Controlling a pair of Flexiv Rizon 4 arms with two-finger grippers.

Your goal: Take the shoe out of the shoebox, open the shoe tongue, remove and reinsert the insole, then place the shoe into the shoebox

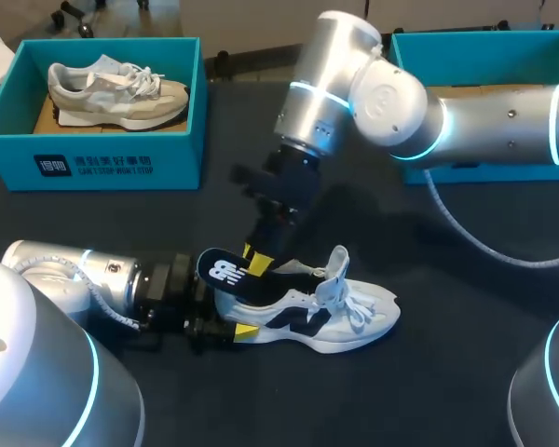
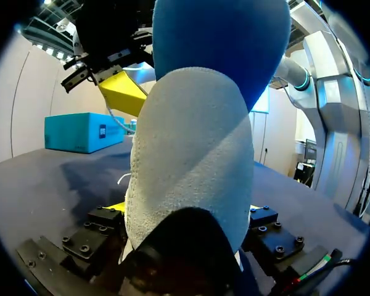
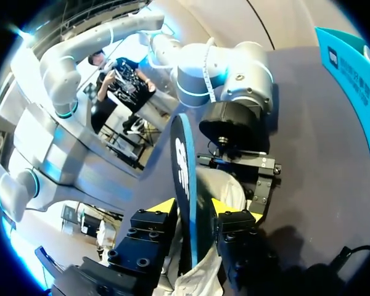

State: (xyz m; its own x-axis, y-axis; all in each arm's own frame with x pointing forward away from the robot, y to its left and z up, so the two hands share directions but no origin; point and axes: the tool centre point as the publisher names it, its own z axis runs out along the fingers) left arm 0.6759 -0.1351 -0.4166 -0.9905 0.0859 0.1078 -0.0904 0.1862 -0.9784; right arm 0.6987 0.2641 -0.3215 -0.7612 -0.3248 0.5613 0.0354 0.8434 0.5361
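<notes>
A white shoe with navy trim (image 1: 340, 317) lies on its sole on the dark table, toe to the right. My left gripper (image 1: 231, 318) comes in low from the left and is shut on its heel; in the left wrist view the white heel (image 2: 191, 154) fills the gap between the fingers. A dark blue insole (image 1: 225, 272) sticks up out of the shoe's opening. My right gripper (image 1: 259, 261) reaches down from the upper right. In the right wrist view the insole (image 3: 184, 179) stands edge-on between the open fingers of that gripper (image 3: 194, 208), with a gap on each side.
A teal shoebox (image 1: 102, 163) at the back left holds a grey and white shoe (image 1: 116, 88). A second teal box (image 1: 484, 42) stands at the back right, partly behind my right arm. Bare table lies in front of and to the right of the white shoe.
</notes>
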